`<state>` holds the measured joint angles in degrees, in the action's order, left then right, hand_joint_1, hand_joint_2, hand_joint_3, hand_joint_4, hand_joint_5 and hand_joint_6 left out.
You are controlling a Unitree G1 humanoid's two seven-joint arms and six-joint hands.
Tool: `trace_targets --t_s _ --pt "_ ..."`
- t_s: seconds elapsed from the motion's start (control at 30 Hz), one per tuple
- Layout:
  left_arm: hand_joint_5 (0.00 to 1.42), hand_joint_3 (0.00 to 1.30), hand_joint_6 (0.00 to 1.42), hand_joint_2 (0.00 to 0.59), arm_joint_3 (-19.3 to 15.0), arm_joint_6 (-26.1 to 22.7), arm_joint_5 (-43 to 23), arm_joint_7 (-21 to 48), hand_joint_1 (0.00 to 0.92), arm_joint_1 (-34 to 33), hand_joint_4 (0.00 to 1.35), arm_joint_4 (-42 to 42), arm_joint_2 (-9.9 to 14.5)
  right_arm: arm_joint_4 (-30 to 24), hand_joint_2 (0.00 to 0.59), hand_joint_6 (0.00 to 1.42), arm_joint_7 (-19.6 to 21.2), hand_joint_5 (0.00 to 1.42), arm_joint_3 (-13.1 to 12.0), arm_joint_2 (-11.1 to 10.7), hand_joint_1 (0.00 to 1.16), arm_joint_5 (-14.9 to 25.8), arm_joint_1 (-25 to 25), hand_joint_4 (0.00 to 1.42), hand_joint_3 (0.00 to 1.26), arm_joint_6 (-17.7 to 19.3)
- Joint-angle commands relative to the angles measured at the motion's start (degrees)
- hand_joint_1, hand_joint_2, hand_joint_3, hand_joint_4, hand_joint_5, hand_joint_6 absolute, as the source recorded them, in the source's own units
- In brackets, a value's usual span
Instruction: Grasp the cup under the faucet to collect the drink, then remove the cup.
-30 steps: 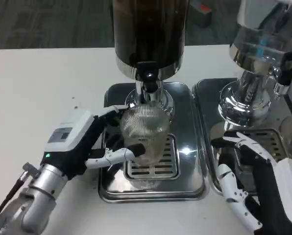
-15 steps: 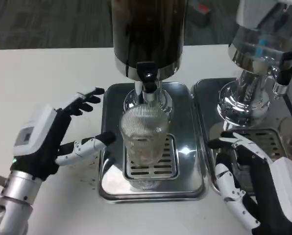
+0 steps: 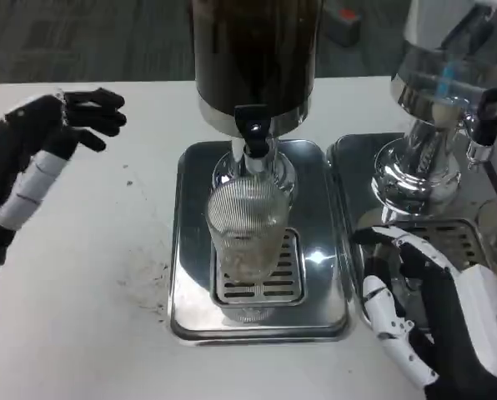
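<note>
Right now the cup (image 3: 247,246) stands upright on the drip tray (image 3: 190,250) under the faucet (image 3: 253,137). Right robot hand (image 3: 424,308), fingers spread and empty, sits nearer; left robot hand (image 3: 40,158), also empty, is well off to the cup's left.

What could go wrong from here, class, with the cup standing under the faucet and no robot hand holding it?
1. The ribbed cup stands unheld on the grille; a careless regrasp could tip it.
2. The left robot hand is lifted far aside, so it must travel back.
3. The right robot hand hovers close to the tray edge and could bump it.
</note>
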<state>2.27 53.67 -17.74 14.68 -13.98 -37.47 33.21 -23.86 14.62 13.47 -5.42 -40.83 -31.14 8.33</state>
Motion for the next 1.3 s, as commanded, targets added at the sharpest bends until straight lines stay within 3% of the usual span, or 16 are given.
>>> trace_targets --t_s 0.03,0.17,0.3,0.4,0.6,0.8,1.07,1.3 --pt "0.40 0.41 0.47 0.114 -4.01 -15.51 -16.13 20.03 0.000 -0.92 0.40 7.01 0.46 1.07 0.495 0.38 0.60 0.25 -0.04 0.16 0.13 0.67 0.66 0.28 0.38 0.10" --pt "0.29 0.32 0.35 0.092 -7.70 -30.79 -24.76 32.79 0.000 -2.38 0.27 11.80 1.59 1.80 0.495 0.38 0.53 0.27 -0.11 0.51 0.13 1.28 1.07 0.29 0.38 -0.05" --pt "0.22 0.27 0.27 0.080 -11.09 -43.12 -28.00 40.59 0.000 -3.82 0.19 14.41 2.05 2.58 0.495 0.38 0.83 0.27 -0.05 0.62 0.13 1.55 1.60 0.29 0.37 0.05" --pt "0.20 0.24 0.24 0.078 -12.65 -51.22 -29.66 45.00 0.000 -5.02 0.16 15.60 2.19 3.21 0.495 0.38 1.09 0.27 0.15 0.69 0.13 1.59 2.06 0.29 0.37 0.15" --pt "0.15 0.19 0.15 0.070 -15.02 -62.15 -29.43 50.90 0.000 -7.97 0.10 15.07 2.06 4.42 0.495 0.38 1.67 0.27 0.43 0.69 0.13 1.70 2.73 0.29 0.37 0.46" --pt "0.15 0.19 0.13 0.066 -15.87 -66.66 -27.13 54.45 0.000 -11.28 0.10 12.61 1.77 5.32 0.495 0.38 2.34 0.27 0.74 0.67 0.13 1.91 3.12 0.29 0.37 0.64" --pt "0.15 0.20 0.12 0.059 -15.60 -66.19 -23.27 55.39 0.000 -13.96 0.11 10.92 0.52 5.73 0.495 0.38 3.38 0.27 1.25 1.01 0.13 2.16 2.69 0.29 0.37 0.65" --pt "0.15 0.21 0.11 0.058 -14.86 -65.12 -20.22 54.63 0.000 -15.28 0.11 11.06 -2.20 5.81 0.495 0.37 3.86 0.27 1.63 1.24 0.13 2.37 2.18 0.29 0.37 0.57"
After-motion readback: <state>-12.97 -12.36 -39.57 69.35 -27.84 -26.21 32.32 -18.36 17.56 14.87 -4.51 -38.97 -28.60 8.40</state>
